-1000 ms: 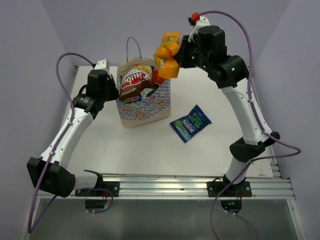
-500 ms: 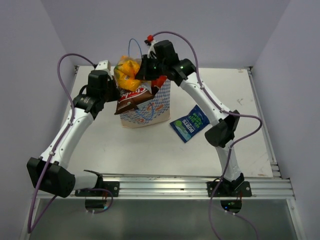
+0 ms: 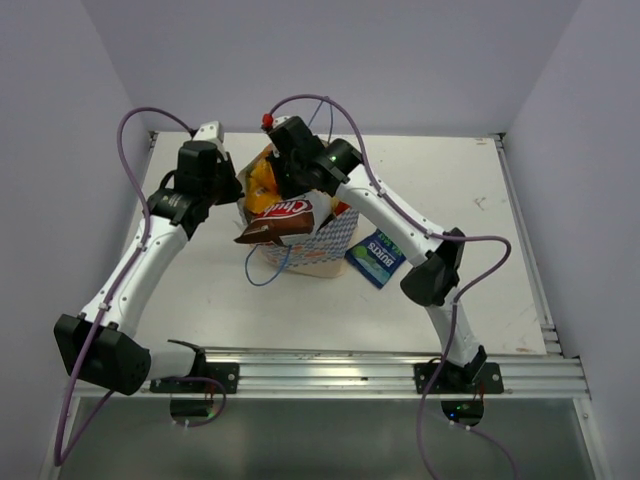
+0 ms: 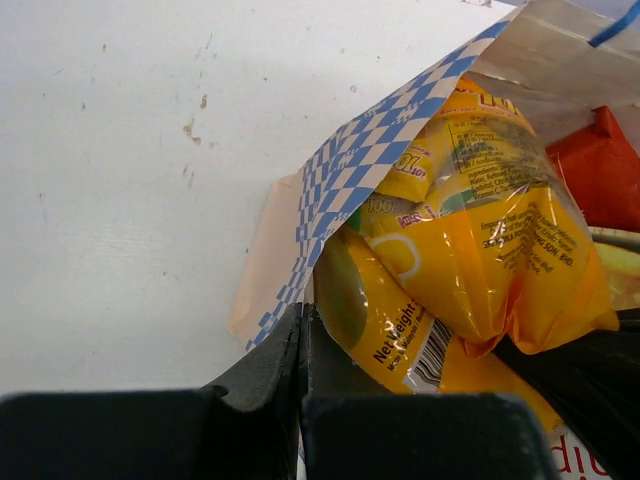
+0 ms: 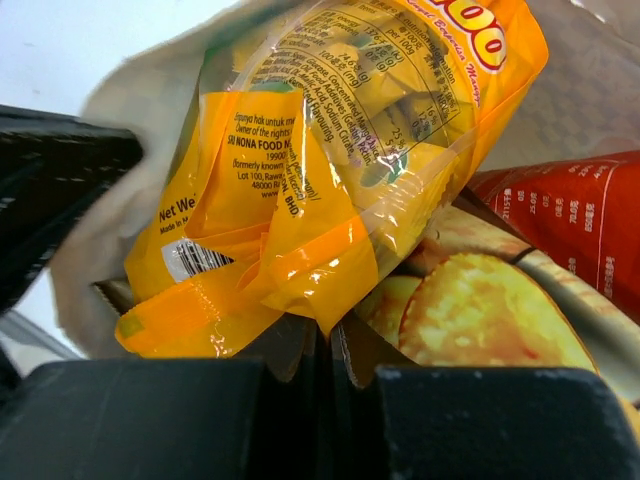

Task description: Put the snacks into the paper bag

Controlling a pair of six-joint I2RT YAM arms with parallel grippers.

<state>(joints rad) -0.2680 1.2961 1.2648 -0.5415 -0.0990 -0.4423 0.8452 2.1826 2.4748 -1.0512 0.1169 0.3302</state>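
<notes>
Paper bag (image 3: 303, 262) on white table (image 3: 450, 180)

The right arm (image 3: 392, 215) hides part of the paper bag (image 3: 320, 246) (and a corner of the dark blue packet (image 3: 372, 260)). The orange packet (image 5: 330, 150) runs off the right wrist view's top.

orange packet (image 5: 330, 150): glossy plastic film | paper bag (image 4: 340, 170): matt paper | table (image 4: 120, 200): matt, scuffed
</notes>
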